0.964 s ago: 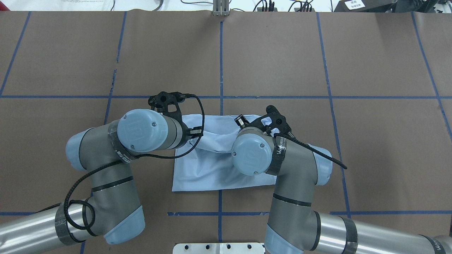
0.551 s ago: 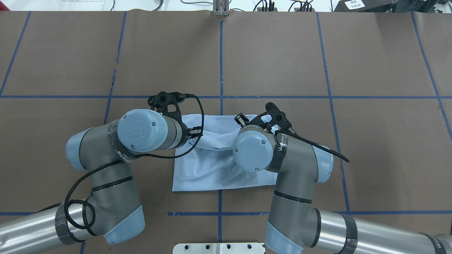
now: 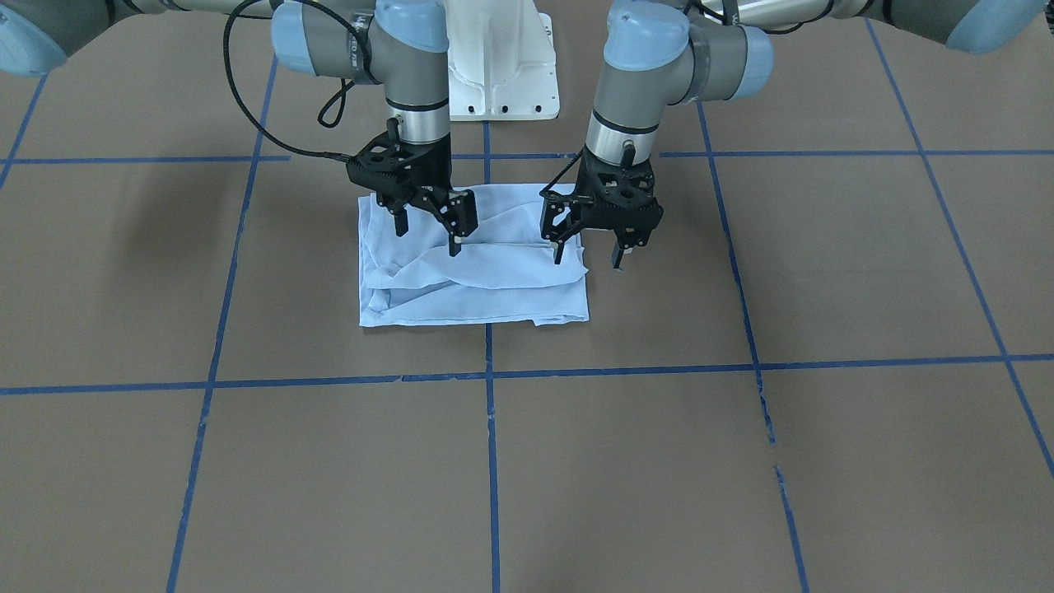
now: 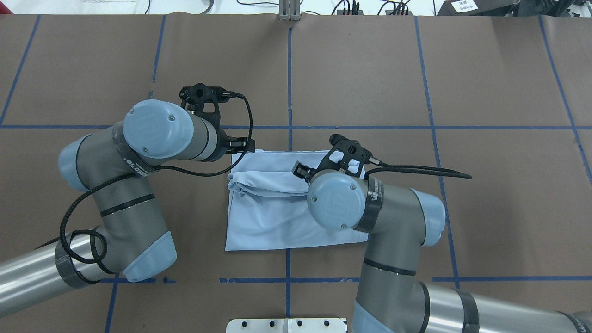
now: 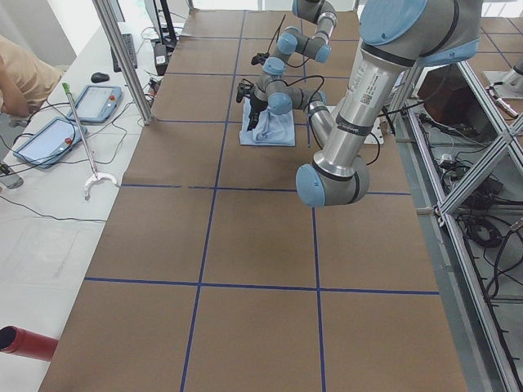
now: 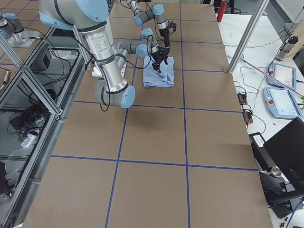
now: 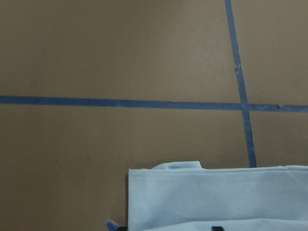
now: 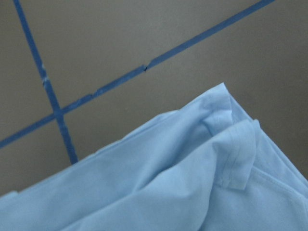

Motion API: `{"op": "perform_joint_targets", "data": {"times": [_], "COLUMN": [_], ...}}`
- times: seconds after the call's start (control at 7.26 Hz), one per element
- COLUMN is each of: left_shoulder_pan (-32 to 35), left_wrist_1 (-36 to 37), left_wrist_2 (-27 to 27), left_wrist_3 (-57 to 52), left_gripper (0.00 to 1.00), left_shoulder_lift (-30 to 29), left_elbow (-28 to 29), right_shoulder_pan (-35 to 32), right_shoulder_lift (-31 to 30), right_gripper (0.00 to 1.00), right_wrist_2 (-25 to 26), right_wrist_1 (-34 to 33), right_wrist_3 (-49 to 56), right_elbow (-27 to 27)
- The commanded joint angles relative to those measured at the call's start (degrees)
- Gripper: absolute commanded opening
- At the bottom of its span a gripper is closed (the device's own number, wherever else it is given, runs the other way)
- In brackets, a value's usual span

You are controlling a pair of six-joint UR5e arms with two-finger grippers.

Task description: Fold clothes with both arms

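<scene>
On the brown table (image 3: 741,461) the left arm (image 3: 630,91) and right arm (image 3: 412,91) stand close over the light blue T-shirt (image 3: 486,284), which lies near the middle, folded into a rumpled rectangle. The fold looks laid, so the step is probably clearing away: lift straight up, as thin cloth would follow a dragged finger. The right claw (image 3: 427,239) hangs apart and empty over the shirt's far half. The left claw (image 3: 588,262), likewise apart and empty, straddles its left edge
</scene>
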State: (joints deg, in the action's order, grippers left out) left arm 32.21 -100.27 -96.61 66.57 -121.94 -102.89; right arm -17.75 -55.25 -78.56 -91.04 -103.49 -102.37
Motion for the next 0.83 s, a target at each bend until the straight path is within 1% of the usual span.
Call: {"op": "perform_joint_targets", "data": {"times": [0.0, 0.14, 0.28, 0.41, 0.55, 0.69], "left_shoulder_pan": [0.8, 0.8, 0.9, 0.8, 0.9, 0.8], "left_wrist_1": [-0.3, -1.1, -1.1, -1.2, -1.2, -1.2], "left_wrist_2": [-1.0, -1.1, -1.1, -1.1, -1.1, -1.1], "left_wrist_3": [-1.1, -0.9, -0.9, -0.8, -0.8, -0.8], "left_gripper": [1.0, 1.0, 1.0, 1.0, 1.0, 1.0], "left_shoulder_lift": [0.0, 0.1, 0.2, 0.2, 0.2, 0.8], "left_elbow": [-0.1, -0.1, -0.1, -0.1, -0.4, -0.7], "right_shoulder_pan": [5.3, 5.1, 3.3, 1.9, 0.3, -1.0], "right_shoulder_lift": [0.0, 0.4, 0.7, 0.8, 2.1, 3.4], "right_gripper": [1.0, 1.0, 1.0, 1.0, 1.0, 1.0], "right_wrist_2": [5.0, 5.0, 4.9, 4.8, 4.4, 4.5], "right_wrist_1": [0.1, 0.2, 0.6, 0.9, 3.9, 5.8], "right_wrist_3": [13.3, 18.7, 22.5, 23.5, 24.9, 25.4], "right_elbow": [2.0, 3.7, 4.7, 7.4, 10.1, 13.9]}}
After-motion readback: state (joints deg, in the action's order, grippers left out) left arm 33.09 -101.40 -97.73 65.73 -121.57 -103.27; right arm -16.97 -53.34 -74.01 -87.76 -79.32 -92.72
